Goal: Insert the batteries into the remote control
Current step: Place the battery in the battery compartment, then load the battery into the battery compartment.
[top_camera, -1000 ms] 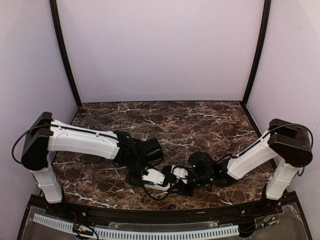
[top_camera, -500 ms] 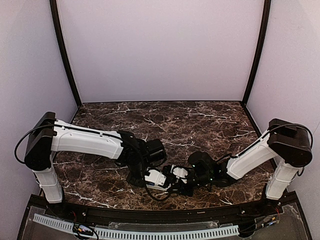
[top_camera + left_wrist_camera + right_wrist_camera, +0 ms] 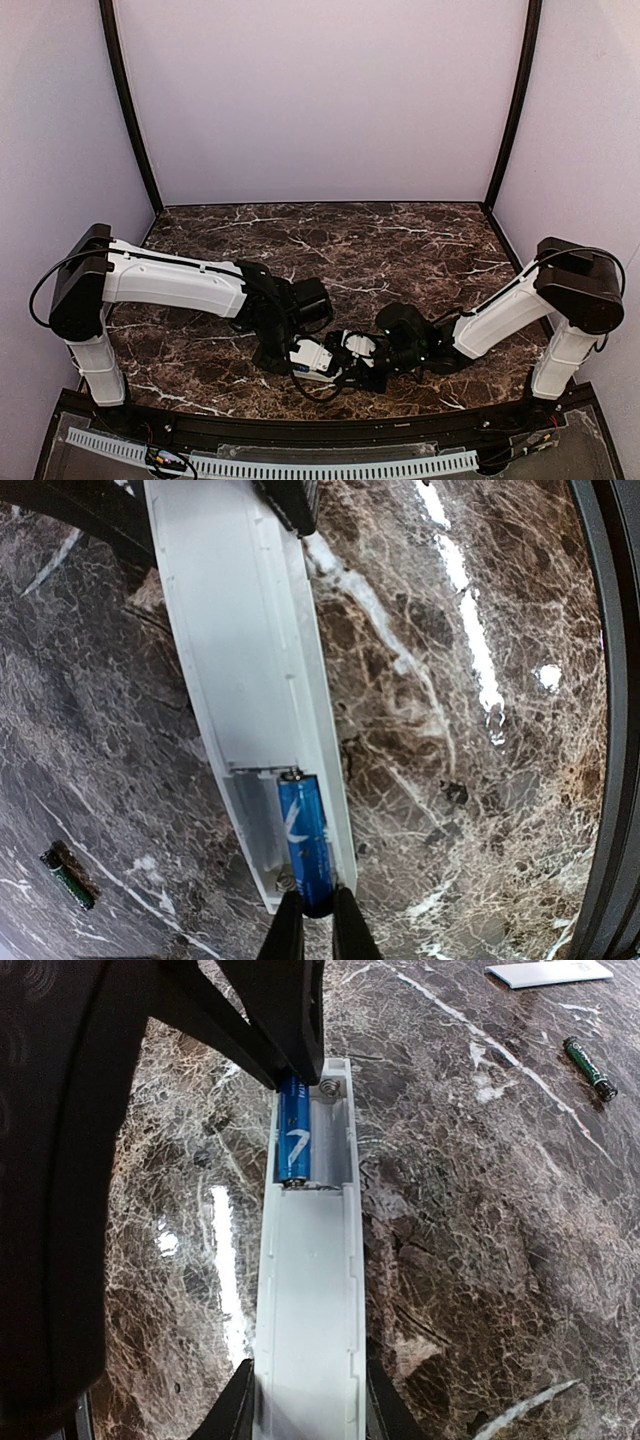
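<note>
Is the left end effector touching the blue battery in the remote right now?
Touching. In the left wrist view the left end effector pinches the near end of the battery between its fingertips; the battery lies in the open compartment of the remote control.

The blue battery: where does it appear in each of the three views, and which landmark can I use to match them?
Top external: the blue battery cannot be made out; the spot, low in the centre, is too small and crowded.
Left wrist: low centre, in the open compartment, its near end between the left jaws.
Right wrist: upper centre, in the compartment's left slot.
Shared landmark: the white remote control, clear in both wrist views.
</note>
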Motion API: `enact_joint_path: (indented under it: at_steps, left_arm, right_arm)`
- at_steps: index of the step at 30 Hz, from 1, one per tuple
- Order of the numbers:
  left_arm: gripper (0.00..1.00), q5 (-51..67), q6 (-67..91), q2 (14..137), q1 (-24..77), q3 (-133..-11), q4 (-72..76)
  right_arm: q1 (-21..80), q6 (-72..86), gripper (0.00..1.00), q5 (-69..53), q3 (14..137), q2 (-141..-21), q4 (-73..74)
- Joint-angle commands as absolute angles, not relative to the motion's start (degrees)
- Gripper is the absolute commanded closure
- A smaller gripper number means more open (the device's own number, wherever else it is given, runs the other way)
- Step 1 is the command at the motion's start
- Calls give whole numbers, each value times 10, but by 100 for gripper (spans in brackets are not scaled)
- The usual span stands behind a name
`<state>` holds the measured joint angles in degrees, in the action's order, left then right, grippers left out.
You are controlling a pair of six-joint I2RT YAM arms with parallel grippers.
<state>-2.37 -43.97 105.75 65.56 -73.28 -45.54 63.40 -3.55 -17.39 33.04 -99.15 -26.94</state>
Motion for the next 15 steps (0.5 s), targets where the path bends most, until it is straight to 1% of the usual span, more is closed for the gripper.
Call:
enact_joint_path:
  at_steps: [1, 6, 15]
  left_arm:
    - [95, 72, -427, 1075, 668, -728, -411]
    - [93, 57, -423, 1073, 668, -727, -418]
    - [94, 95, -415, 1061, 668, -714, -388]
  right_arm:
    - [648, -32, 100, -170, 331, -1020, -217]
    - [647, -34, 100, -167, 326, -1011, -219]
    - [647, -34, 100, -168, 328, -1012, -218]
